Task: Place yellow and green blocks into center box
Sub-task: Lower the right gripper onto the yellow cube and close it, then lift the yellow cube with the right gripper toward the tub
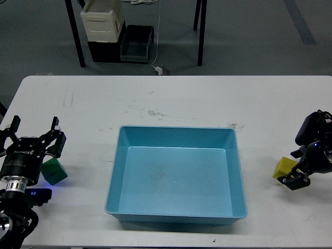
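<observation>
The yellow block (pixel 281 167) sits on the white table right of the blue center box (pixel 176 134). My right gripper (pixel 293 167) is down at the block's right side. Its dark fingers stand apart, one above and one below the block's right half, which they hide. The green block (pixel 53 170) sits on the table left of the box. My left gripper (pixel 34 133) is open, with its fingers spread just above and left of the green block, not touching it. The box has nothing in it.
The table's front edge (pixel 171 244) runs close below the box. On the floor beyond the far edge stand a cream container (pixel 102 21), a dark crate (pixel 136 44) and black table legs (pixel 75 36).
</observation>
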You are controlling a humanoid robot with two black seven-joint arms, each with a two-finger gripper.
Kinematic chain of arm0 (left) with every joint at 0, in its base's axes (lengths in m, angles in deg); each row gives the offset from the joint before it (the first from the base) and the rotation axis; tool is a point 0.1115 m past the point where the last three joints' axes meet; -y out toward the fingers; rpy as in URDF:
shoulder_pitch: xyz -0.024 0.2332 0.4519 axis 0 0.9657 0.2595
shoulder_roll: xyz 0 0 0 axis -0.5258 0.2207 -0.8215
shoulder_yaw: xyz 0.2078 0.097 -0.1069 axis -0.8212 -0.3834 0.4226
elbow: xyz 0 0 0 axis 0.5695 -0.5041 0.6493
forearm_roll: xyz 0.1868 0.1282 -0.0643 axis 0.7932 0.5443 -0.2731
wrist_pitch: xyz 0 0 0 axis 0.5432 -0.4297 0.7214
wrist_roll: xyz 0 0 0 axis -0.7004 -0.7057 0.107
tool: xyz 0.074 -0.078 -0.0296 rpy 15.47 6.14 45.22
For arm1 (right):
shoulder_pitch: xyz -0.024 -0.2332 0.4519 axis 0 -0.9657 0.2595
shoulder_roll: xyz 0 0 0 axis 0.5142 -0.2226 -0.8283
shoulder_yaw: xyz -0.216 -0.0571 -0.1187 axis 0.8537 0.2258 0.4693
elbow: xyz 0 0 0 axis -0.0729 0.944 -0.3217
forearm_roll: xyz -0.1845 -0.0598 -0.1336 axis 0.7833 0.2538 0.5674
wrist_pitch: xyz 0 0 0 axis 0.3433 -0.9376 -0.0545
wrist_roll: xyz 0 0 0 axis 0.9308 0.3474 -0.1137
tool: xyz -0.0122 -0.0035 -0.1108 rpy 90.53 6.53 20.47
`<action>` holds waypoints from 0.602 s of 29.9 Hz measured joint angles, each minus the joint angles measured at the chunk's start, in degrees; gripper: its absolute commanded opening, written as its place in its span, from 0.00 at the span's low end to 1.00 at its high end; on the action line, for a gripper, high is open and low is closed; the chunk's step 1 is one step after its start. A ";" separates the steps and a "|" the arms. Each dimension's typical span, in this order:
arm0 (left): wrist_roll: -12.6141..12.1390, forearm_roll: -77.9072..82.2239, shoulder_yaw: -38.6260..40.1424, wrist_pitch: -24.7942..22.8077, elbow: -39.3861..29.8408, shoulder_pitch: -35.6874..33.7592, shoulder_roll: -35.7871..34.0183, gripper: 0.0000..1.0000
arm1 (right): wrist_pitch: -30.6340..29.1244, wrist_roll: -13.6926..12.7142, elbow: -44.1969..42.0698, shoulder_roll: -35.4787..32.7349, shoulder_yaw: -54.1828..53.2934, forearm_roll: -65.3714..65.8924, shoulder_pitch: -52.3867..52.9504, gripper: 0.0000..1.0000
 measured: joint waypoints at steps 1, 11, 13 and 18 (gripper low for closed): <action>0.00 0.00 0.00 0.00 0.00 0.00 0.00 1.00 | 0.00 0.00 -0.09 0.25 0.02 0.00 -0.16 0.96; 0.01 0.00 0.01 0.00 0.02 0.09 0.00 1.00 | 0.00 0.00 -0.39 0.58 0.08 0.00 -0.97 0.49; 0.02 0.00 0.01 0.00 0.02 0.09 0.00 1.00 | 0.00 0.00 -0.80 0.60 0.08 0.00 -0.97 0.40; 0.02 0.00 0.11 0.00 0.15 0.05 0.00 1.00 | 0.00 0.00 -1.42 0.66 -0.02 -0.01 -1.04 0.12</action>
